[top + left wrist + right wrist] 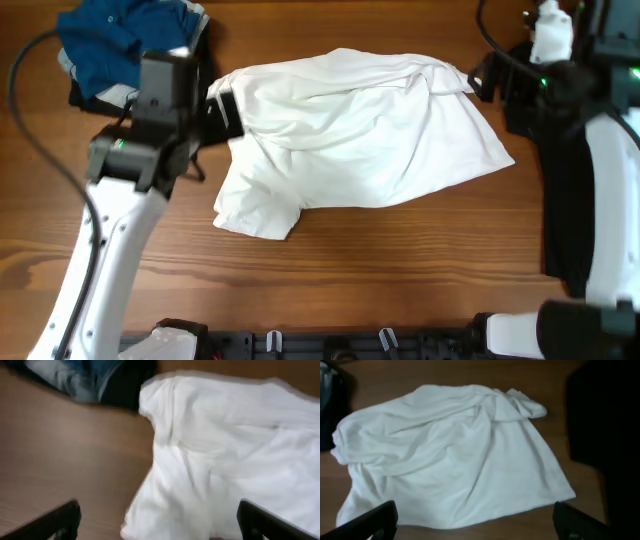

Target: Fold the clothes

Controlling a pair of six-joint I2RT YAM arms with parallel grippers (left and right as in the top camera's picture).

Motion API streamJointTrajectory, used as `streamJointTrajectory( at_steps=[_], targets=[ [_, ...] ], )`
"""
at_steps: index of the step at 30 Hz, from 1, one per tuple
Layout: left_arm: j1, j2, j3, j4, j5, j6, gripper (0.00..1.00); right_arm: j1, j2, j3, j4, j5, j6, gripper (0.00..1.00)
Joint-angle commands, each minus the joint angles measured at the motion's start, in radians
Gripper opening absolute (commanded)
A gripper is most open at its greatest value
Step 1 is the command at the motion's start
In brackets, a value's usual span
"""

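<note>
Currently the left fingers (62, 520) and right fingers (375, 519) stand spread wide, gripping nothing. The white T-shirt (360, 130) lies rumpled on the counter (400, 270), just ahead of both. Recommend smoothing wrinkles and pinching matched corners before folding.

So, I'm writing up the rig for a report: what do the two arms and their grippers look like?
The left arm and right arm both have glossy white, rounded links with boxy black joint housings, which carry small green lights. A black cable loops beside the left one. The fingers are flat, black and angular.
</note>
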Motion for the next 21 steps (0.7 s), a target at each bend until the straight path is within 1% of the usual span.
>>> streamJointTrajectory(
  at_steps=[1,4,7,8,13,14,15,16,20,21],
  targets=[
    [0.008,0.032,-0.112,-0.097,0.048,-0.18,1.0,-0.005,-0.002,-0.046,-0.026,0.065,0.112,1.0],
    [0.008,0.032,-0.261,-0.069,0.058,-0.296,1.0,-0.005,-0.002,-0.08,-0.034,0.12,0.127,1.0],
    [0.008,0.032,-0.414,0.019,0.101,-0.37,1.0,-0.005,-0.002,-0.14,0.002,0.12,0.128,1.0],
    [0.008,0.032,-0.476,0.07,0.103,-0.39,1.0,-0.005,-0.002,-0.168,0.024,0.116,0.129,0.99],
    [0.008,0.032,-0.653,0.259,0.103,-0.396,0.98,-0.005,-0.002,-0.24,0.066,0.117,0.127,1.0],
    [0.008,0.032,-0.676,0.294,0.102,-0.395,0.95,-0.005,-0.002,-0.251,0.074,0.117,0.127,1.0],
    [0.008,0.032,-0.704,0.334,0.103,-0.395,0.88,-0.005,-0.002,-0.259,0.08,0.117,0.127,1.0],
    [0.008,0.035,-0.733,0.376,0.103,-0.396,0.86,-0.005,-0.002,-0.265,0.083,0.117,0.127,1.0],
    [0.008,0.051,-0.83,0.539,0.11,-0.395,0.85,-0.005,-0.002,-0.271,0.086,0.117,0.126,1.0],
    [0.008,0.053,-0.834,0.553,0.11,-0.395,0.86,-0.005,-0.002,-0.271,0.087,0.117,0.126,1.0]
  ],
)
